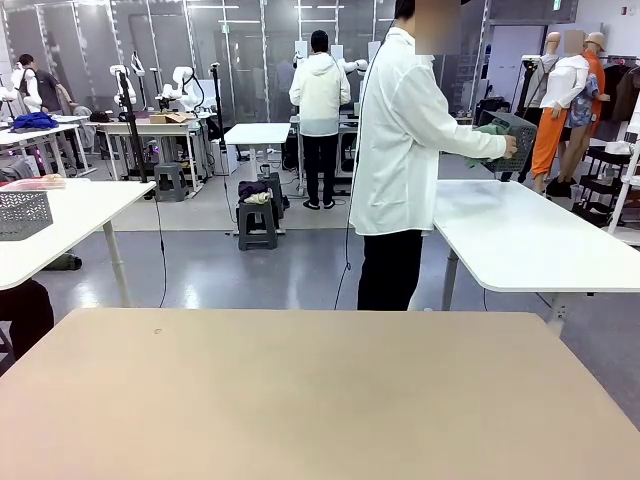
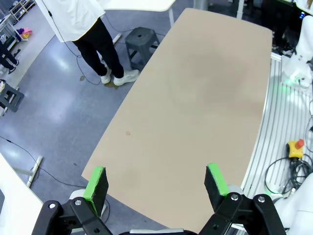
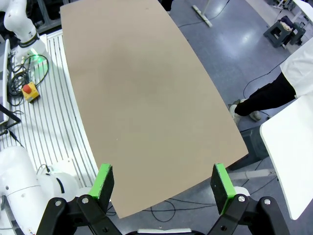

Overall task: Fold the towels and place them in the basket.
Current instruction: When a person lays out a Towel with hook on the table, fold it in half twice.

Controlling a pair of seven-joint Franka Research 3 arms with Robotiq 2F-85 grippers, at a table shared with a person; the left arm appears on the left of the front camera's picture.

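Beyond the far edge of the beige table (image 1: 300,390), a person in a white coat (image 1: 400,130) stands side-on and holds a dark grey mesh basket (image 1: 517,135) in both hands. A green towel (image 1: 489,131) bunches at the basket's near side. My left gripper (image 2: 155,181) hangs high over the table's end, its green pads wide apart with nothing between them. My right gripper (image 3: 163,181) hangs over the other end, open too and holding nothing.
A white table (image 1: 520,240) stands beside the person at the right. Another white table at the left carries a grey mesh basket (image 1: 22,213). A grey stool (image 2: 142,41) stands near the person's feet. Cables and a red stop button (image 3: 29,91) lie on the robot's side.
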